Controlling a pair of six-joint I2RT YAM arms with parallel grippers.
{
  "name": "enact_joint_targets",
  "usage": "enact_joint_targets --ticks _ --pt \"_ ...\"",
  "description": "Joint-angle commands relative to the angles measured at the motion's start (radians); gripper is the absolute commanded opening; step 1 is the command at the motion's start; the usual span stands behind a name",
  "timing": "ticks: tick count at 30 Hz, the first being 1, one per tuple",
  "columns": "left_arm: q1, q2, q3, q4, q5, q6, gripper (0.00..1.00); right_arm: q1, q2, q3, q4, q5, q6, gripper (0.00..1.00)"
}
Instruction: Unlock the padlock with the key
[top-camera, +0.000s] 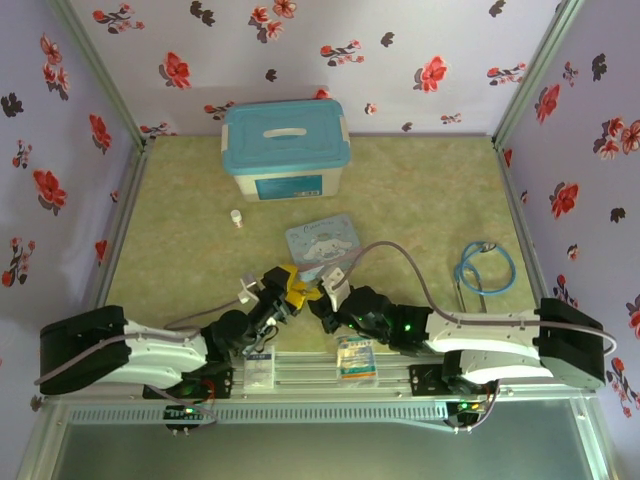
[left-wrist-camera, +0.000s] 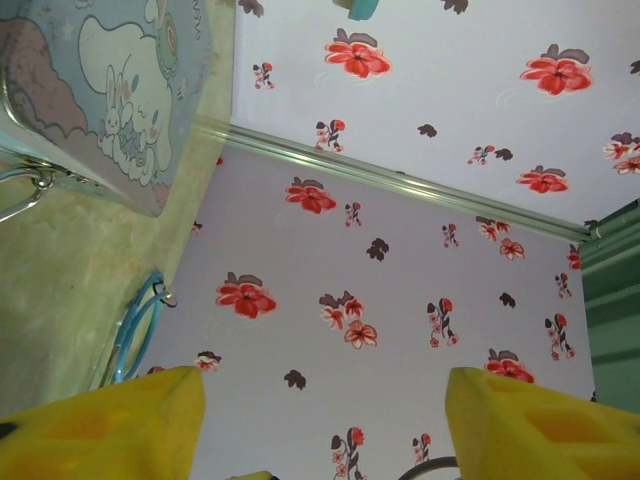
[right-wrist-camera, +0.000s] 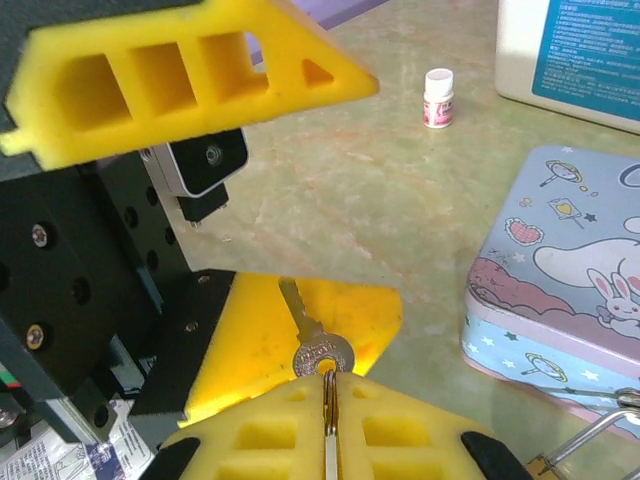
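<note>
In the right wrist view my right gripper (right-wrist-camera: 330, 380) is shut on the ring of the small silver key (right-wrist-camera: 318, 345). The key's blade points forward, away from the camera. It lies between the yellow fingers (right-wrist-camera: 200, 70) of my left gripper, close over the lower one. My left gripper (left-wrist-camera: 325, 400) stands open, its jaws wide apart. The two grippers meet at the table's front middle, left gripper (top-camera: 285, 285) and right gripper (top-camera: 325, 295). The padlock (right-wrist-camera: 585, 440) lies at the near corner of the cartoon tin (right-wrist-camera: 560, 300), a brass body with a thin silvery shackle.
The pale blue cartoon tin (top-camera: 322, 243) lies just behind the grippers. A small white bottle (top-camera: 236, 217) stands to its left and a blue-lidded box (top-camera: 285, 150) at the back. A coiled blue cable (top-camera: 485, 265) lies on the right. Printed packets (top-camera: 357, 357) rest on the front rail.
</note>
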Motion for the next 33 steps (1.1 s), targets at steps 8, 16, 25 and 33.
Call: enact_joint_targets --ticks 8,16,25,33 --pt "0.001 -0.004 0.013 -0.086 -0.007 0.048 0.55 0.007 -0.07 -0.011 -0.012 0.029 0.003 0.09" --pt "0.017 0.018 0.026 -0.06 0.021 0.078 0.33 0.006 -0.045 0.0 -0.04 0.009 -0.022 0.1" --pt "0.037 -0.002 0.023 -0.09 0.047 0.102 0.06 0.006 -0.067 -0.006 -0.045 0.024 -0.02 0.11" --pt "0.166 -0.134 0.165 -0.41 0.283 0.475 0.0 -0.187 -0.225 -0.038 -0.196 -0.134 0.136 0.98"
